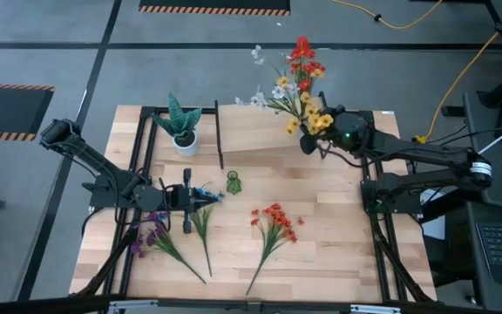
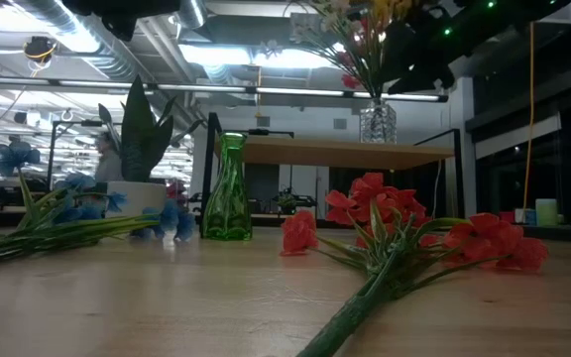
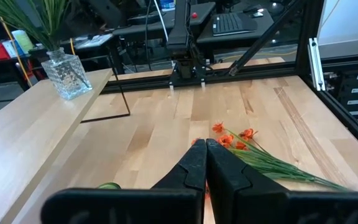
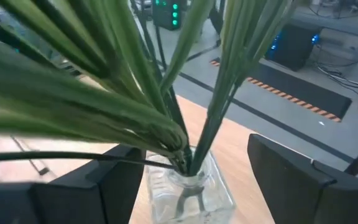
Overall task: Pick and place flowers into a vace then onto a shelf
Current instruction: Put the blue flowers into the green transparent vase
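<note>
A clear glass vase (image 4: 191,196) holding a mixed bouquet (image 1: 299,83) stands on the light-wood shelf (image 1: 264,139) at the table's far side. My right gripper (image 4: 194,186) is open, with one finger on each side of the vase's neck, under the stems and apart from the glass. My left gripper (image 3: 205,155) is shut on nothing and hovers above the blue sprig (image 1: 204,209). That sprig lies flat on the table. A purple sprig (image 1: 153,234) and a red-orange sprig (image 1: 274,223) also lie flat there. A small green vase (image 1: 234,182) stands upright beside the shelf's leg.
A spiky green plant in a white pot (image 1: 183,131) stands at the far left, beside the shelf. The shelf's thin black legs (image 1: 219,135) stand near the green vase. A black frame rail (image 1: 138,166) runs along the table's sides. Bare wood shows at the near right.
</note>
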Robot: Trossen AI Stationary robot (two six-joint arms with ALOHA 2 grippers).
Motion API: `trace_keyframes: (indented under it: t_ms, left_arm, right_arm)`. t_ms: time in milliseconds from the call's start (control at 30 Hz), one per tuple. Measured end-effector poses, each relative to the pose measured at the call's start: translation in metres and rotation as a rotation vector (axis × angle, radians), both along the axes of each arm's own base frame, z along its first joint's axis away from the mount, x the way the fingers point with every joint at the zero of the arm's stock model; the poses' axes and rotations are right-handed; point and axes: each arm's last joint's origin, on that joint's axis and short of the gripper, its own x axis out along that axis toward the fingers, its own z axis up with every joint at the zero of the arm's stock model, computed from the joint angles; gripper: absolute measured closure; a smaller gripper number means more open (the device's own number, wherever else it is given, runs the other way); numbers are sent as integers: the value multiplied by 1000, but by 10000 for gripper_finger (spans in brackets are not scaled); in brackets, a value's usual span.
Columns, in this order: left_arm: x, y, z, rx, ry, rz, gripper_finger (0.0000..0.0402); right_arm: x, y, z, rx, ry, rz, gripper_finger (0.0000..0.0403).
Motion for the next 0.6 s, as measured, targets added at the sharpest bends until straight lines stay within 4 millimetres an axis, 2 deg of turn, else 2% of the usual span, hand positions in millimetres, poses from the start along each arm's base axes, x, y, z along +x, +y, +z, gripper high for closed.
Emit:
trace_keyframes:
  t_ms: [400,600]
  left_arm:
    - [0,0,0,1,1,0,400]
    - [0,0,0,1,1,0,396]
  right_arm:
    - [-8,7,6,6,2,108,120]
    - [-20,16,10,1,37,143,120]
